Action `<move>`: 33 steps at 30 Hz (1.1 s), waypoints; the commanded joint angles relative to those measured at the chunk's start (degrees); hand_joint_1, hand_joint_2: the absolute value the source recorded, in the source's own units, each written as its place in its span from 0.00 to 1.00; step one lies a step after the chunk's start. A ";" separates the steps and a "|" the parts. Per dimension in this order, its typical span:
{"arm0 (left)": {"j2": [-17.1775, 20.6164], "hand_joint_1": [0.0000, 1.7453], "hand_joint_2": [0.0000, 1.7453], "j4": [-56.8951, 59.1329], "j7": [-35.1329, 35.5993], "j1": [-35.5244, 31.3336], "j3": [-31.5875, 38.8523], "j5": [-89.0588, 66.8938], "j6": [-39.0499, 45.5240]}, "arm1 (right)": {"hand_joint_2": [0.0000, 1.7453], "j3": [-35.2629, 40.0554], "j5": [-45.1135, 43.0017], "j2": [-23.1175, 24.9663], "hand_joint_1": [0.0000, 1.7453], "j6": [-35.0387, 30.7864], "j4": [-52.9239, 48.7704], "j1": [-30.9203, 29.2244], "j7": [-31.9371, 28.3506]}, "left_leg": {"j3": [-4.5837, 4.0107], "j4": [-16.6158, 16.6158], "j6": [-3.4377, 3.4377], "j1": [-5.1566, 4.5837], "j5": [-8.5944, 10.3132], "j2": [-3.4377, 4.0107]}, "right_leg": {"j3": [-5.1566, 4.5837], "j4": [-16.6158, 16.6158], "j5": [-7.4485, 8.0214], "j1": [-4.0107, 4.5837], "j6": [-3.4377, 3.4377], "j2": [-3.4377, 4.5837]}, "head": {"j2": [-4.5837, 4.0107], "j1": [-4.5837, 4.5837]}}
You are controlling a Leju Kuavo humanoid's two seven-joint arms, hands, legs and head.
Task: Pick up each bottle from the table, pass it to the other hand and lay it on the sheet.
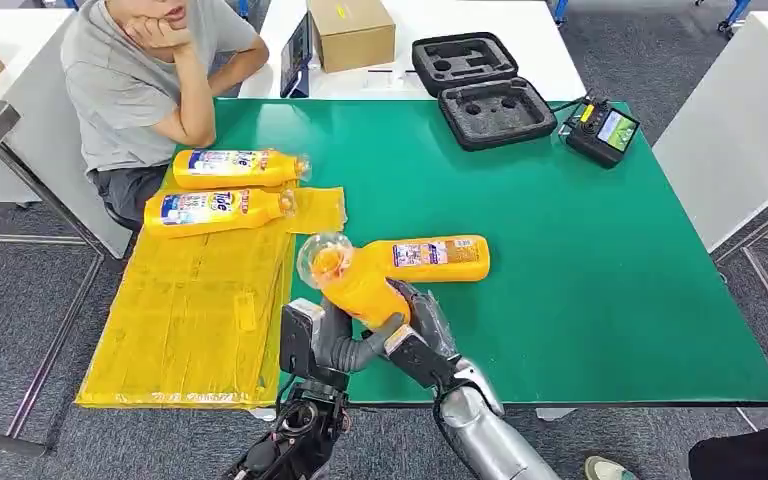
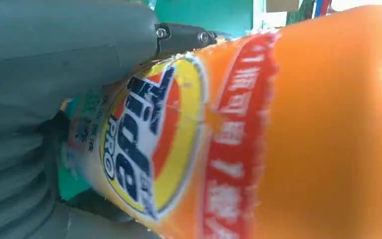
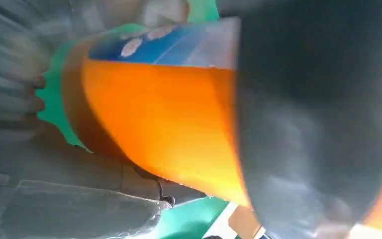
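While both hands (image 1: pixel 380 335) grip one bottle (image 1: pixel 355 285), another (image 1: pixel 435 257) lies behind.

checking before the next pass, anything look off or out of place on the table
Nothing spilled or damaged. Two bottles lie neatly on the yellow sheet, a third waits on the green table, and both hands grip the fourth.
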 commanded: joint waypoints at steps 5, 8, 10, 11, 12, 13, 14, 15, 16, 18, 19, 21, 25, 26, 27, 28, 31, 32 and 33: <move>-0.35 1.00 1.00 0.91 0.28 -2.06 1.12 -2.94 3.29 | 1.00 4.03 -1.09 0.92 0.94 0.60 4.33 -1.68 -0.07 | 0.26 0.00 -0.10 0.05 -0.13 0.03 | 0.24 0.00 -0.10 0.04 -0.09 0.12 | 0.00 0.00; -0.18 1.00 1.00 -1.49 0.28 -1.00 3.06 -4.92 3.55 | 1.00 4.93 -1.60 0.92 0.72 0.64 5.13 -2.02 -0.07 | 0.13 -0.01 -0.07 0.04 -0.07 0.07 | 0.11 -0.02 -0.03 0.03 -0.06 0.13 | 0.00 0.00; -0.15 1.00 1.00 -2.67 0.28 -0.54 4.21 -5.93 3.53 | 1.00 5.28 -2.11 0.87 0.43 0.56 5.43 -2.21 -0.07 | 0.19 -0.01 -0.08 0.04 -0.10 0.08 | 0.17 -0.02 -0.05 0.03 -0.07 0.15 | 0.00 0.02; -0.10 1.00 1.00 -3.40 0.28 -0.27 4.83 -6.55 3.67 | 1.00 5.15 -2.52 0.89 0.00 0.29 5.55 -2.22 -0.07 | 0.31 0.00 -0.11 0.05 -0.15 0.11 | 0.27 -0.01 -0.10 0.04 -0.10 0.21 | 0.00 0.00; 0.02 1.00 1.00 -4.08 0.28 -0.01 5.43 -7.07 3.85 | 1.00 4.95 -3.02 0.90 0.00 0.37 5.66 -2.24 -0.07 | 0.24 -0.01 -0.09 0.05 -0.12 0.09 | 0.21 -0.02 -0.07 0.04 -0.08 0.16 | 0.00 0.02; 0.18 1.00 1.00 -4.50 0.28 0.16 5.93 -7.45 4.01 | 1.00 4.79 -3.26 0.87 0.00 0.41 5.92 -2.33 -0.07 | 0.33 -0.01 -0.11 0.06 -0.16 0.09 | 0.29 -0.01 -0.11 0.05 -0.10 0.18 | 0.00 0.02; 0.29 1.00 1.00 -4.72 0.28 0.26 6.20 -7.68 4.04 | 1.00 4.68 -3.29 0.86 0.00 0.29 6.18 -2.43 -0.07 | 0.28 -0.01 -0.10 0.06 -0.13 0.06 | 0.26 -0.02 -0.09 0.05 -0.09 0.14 | 0.00 0.02; 0.54 1.00 1.00 -5.24 0.28 0.40 6.60 -8.31 4.30 | 1.00 4.44 -3.44 0.84 0.00 0.46 6.56 -2.53 -0.07 | 0.21 -0.04 -0.08 0.03 -0.08 0.06 | 0.18 -0.03 -0.05 0.02 -0.06 0.12 | 0.00 0.02; 0.74 1.00 1.00 -5.56 0.28 0.48 6.95 -8.79 4.45 | 1.00 4.23 -3.66 0.78 0.00 0.63 6.50 -2.48 -0.07 | 0.32 -0.01 -0.11 0.06 -0.15 0.10 | 0.28 -0.02 -0.10 0.05 -0.09 0.18 | 0.00 0.02; 1.03 1.00 1.00 -5.95 0.28 0.48 7.19 -9.43 4.74 | 1.00 4.08 -3.79 0.69 0.00 0.71 6.45 -2.40 -0.07 | 0.20 -0.02 -0.08 0.05 -0.08 0.07 | 0.18 -0.05 -0.04 0.05 -0.06 0.13 | 0.00 0.02; 1.03 1.00 1.00 -5.95 0.28 0.48 7.19 -9.43 4.74 | 1.00 4.08 -3.79 0.69 0.00 0.71 6.45 -2.40 -0.07 | 0.31 -0.05 -0.10 0.05 -0.11 0.07 | 0.28 -0.05 -0.08 0.03 -0.08 0.15 | 0.00 0.00; 1.58 1.00 1.00 -6.60 0.28 0.42 7.20 -11.31 6.15 | 1.00 3.80 -3.67 0.62 0.00 0.51 6.66 -2.37 -0.07 | 0.22 -0.05 -0.08 0.03 -0.07 0.05 | 0.20 -0.05 -0.05 0.02 -0.06 0.12 | 0.00 0.02; 5.99 1.00 1.00 -6.07 0.28 -1.26 7.48 -16.91 11.23 | 1.00 1.64 -4.61 -0.13 0.00 0.63 6.12 -1.28 -0.07 | 0.31 -0.05 -0.11 0.04 -0.11 0.06 | 0.28 -0.03 -0.08 0.02 -0.09 0.15 | 0.00 0.02; 7.42 1.00 1.00 -5.90 0.28 -1.66 7.88 -17.83 11.73 | 1.00 1.21 -4.87 -0.54 0.00 0.86 5.58 -0.71 -0.07 | 0.30 -0.10 -0.10 0.03 -0.07 0.05 | 0.26 -0.07 -0.05 0.02 -0.09 0.13 | 0.00 0.02; 9.18 1.00 1.00 -5.55 0.28 -2.11 8.38 -18.68 11.90 | 1.00 0.92 -5.24 -1.04 0.00 1.23 4.94 -0.02 -0.07 | 0.29 -0.13 -0.10 0.03 -0.03 0.04 | 0.26 -0.10 -0.02 0.03 -0.09 0.11 | 0.00 0.02; 10.35 1.00 1.00 -5.48 0.28 -2.36 8.81 -19.55 12.33 | 1.00 0.76 -5.55 -1.29 0.00 1.46 4.27 0.55 -0.07 | 0.38 -0.17 -0.12 0.03 -0.04 0.04 | 0.33 -0.12 -0.04 0.02 -0.11 0.12 | 0.00 0.02; 12.75 1.00 1.00 -6.11 0.28 -3.04 9.41 -20.88 13.12 | 1.00 0.62 -6.20 -1.44 0.00 2.01 3.40 1.55 -0.07 | 0.32 -0.12 -0.12 0.04 -0.05 0.07 | 0.25 -0.06 -0.05 0.03 -0.11 0.13 | 0.00 0.00; 12.75 1.00 1.00 -6.11 0.28 -3.04 9.41 -20.88 13.12 | 1.00 0.62 -6.20 -1.44 0.00 2.01 3.40 1.55 -0.07 | 0.19 -0.07 -0.09 0.04 -0.03 0.05 | 0.14 -0.03 -0.03 0.03 -0.08 0.10 | 0.00 0.02; 13.27 1.00 1.00 -6.00 0.28 -3.35 9.31 -21.54 13.48 | 1.00 0.71 -6.22 -1.22 0.00 2.04 3.46 1.65 -0.07 | 0.32 -0.06 -0.13 0.07 -0.09 0.05 | 0.25 -0.01 -0.08 0.06 -0.11 0.14 | 0.00 0.02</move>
